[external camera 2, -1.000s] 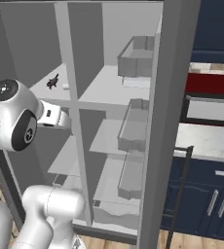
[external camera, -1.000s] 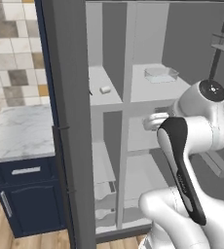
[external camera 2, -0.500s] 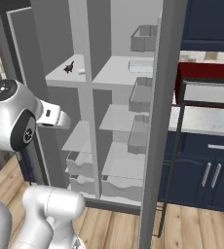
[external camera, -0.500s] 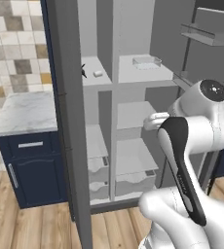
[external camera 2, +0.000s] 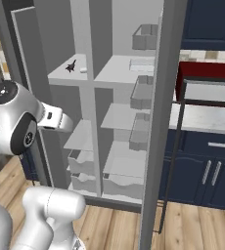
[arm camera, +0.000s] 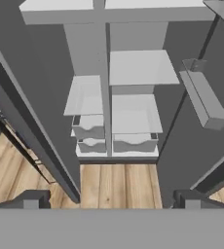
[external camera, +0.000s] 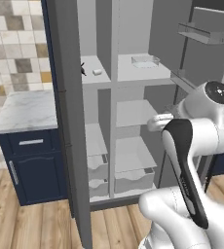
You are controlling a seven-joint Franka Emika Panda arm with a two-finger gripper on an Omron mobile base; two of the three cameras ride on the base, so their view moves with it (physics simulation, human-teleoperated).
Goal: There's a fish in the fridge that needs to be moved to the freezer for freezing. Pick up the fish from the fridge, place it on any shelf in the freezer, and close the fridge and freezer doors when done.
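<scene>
a: going left to right, where's the fish (external camera: 83, 69)?

b: a small dark shape on the upper shelf of the narrower section, which i take for the freezer (external camera: 98, 126). it's just inside the open freezer door (external camera: 70, 121), with a small white block (external camera: 97, 72) just beside it at its 3 o'clock. it's too small to be sure it is a fish.

a: and further right?

b: a pale flat thing (external camera: 144, 61) on the same-height shelf of the fridge (external camera: 143, 112), then the fridge door (external camera: 206, 53) swung wide with its bins.

a: the end effector (arm camera: 111, 203)?

b: spread wide and pinching nothing. in the hand view its two tips stand far apart, looking at the lower shelves and drawers.

a: so which way is the fish from it?

b: up and a little left, about 11 o'clock, above the top edge of the hand view. in the right base view the fish's long axis seems to run from 7 to 1 o'clock, though that's hard to tell.

a: your read?

b: if the dark shape is the fish, it lies in the freezer, and only the doors are left. the freezer door is at 9 o'clock of the arm, the fridge door at 3.
</scene>
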